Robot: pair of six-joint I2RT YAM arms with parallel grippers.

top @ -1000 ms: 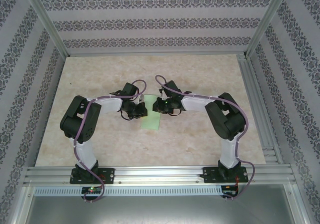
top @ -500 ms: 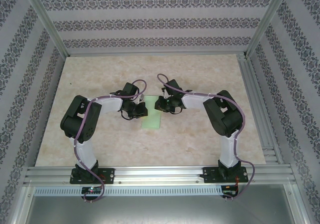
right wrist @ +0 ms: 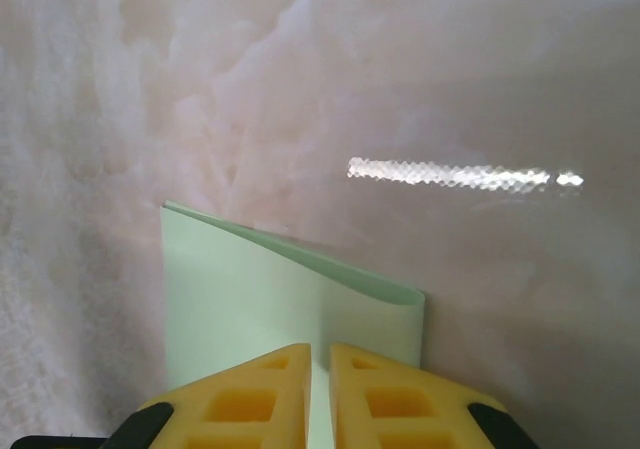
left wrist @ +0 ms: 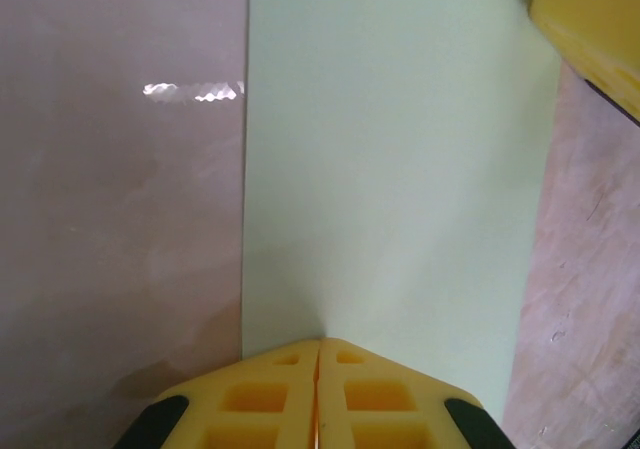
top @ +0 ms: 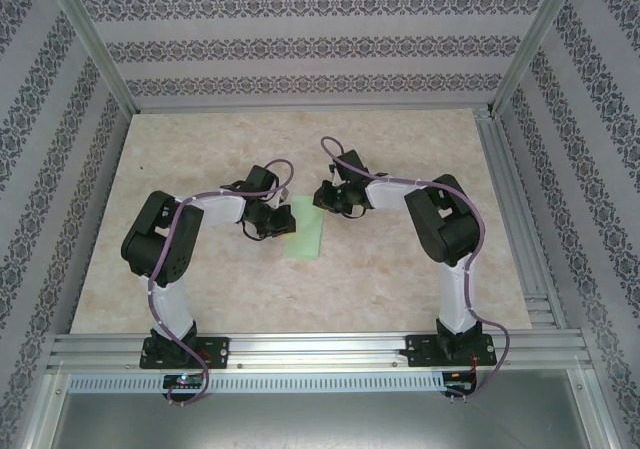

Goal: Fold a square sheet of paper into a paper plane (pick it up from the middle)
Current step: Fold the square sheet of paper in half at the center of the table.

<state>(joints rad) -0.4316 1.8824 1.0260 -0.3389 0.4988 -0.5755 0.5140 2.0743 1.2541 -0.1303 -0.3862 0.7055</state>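
Both arms work the folded sheet of paper (top: 308,241) lying mid-tabletop (top: 200,149): the left end effector (top: 283,225) pins one edge, clenched, while the right end effector (top: 325,204), nearly clenched, has shifted to the far end, seemingly pressing a crease.

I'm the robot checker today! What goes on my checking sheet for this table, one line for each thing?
Surface: pale marble-look table, flat.
Job's things: green sheet of paper, folded into a narrow strip, lying mid-table; no plane shape yet.
Clutter: nothing seen.
Grippers: left gripper shut, tips at the strip's left side; right gripper nearly shut with a thin slit between its fingers, at the strip's far right corner.
Cables: purple cables run along both arms, off the paper.
Surroundings: patterned walls; metal frame rails along the near edge.
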